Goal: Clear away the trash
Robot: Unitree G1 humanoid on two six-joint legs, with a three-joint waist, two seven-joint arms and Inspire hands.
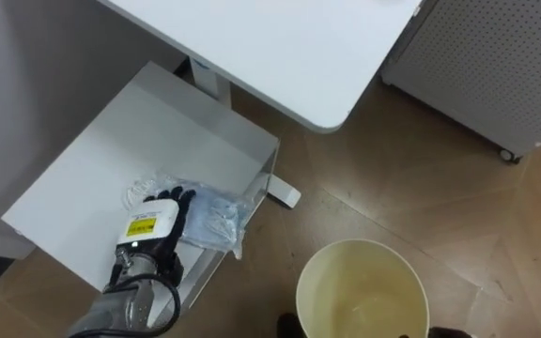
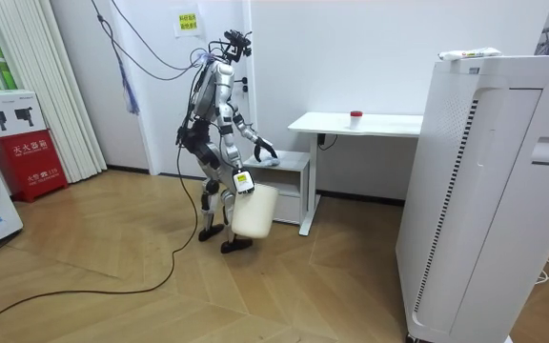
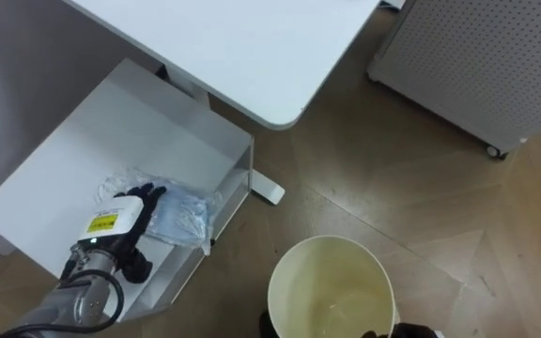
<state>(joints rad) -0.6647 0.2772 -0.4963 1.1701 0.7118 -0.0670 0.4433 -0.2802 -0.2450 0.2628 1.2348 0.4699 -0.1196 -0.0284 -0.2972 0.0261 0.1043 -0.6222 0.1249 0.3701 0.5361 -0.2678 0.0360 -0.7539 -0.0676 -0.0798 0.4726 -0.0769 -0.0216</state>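
wooden plank floor (image 1: 421,188) runs under a low white square-topped bench (image 1: 130,141), which stands partly beneath a taller white bench with a rounded corner (image 1: 280,47). a grey perforated cabinet on small wheels (image 1: 477,66) stands on the floor beyond the taller bench's corner.

a crumpled clear plastic bag (image 1: 209,216) lies on the low bench, close to its front edge and near the corner that faces the floor. the left robot hand (image 1: 153,225), black with a yellow label on its back, comes in from the lower left and rests on the near side of the bag. its fingers reach forward fairly straight and spread, lying on the plastic rather than closed round it.

a round cream plastic bin (image 1: 363,243) shows from above at the bottom of the eye views, off to the right of the low bench, its mouth open upward and its inside pale and bare.

from the room view the robot stands upright on the floor just beside the low bench, facing it, with its left arm stretched out over the top. the right robot hand (image 2: 244,181) hangs low at its side with the bin right below it, touching it; how that robot hand is set on the bin i cannot tell. a small red-topped object (image 2: 355,116) sits on the taller bench.
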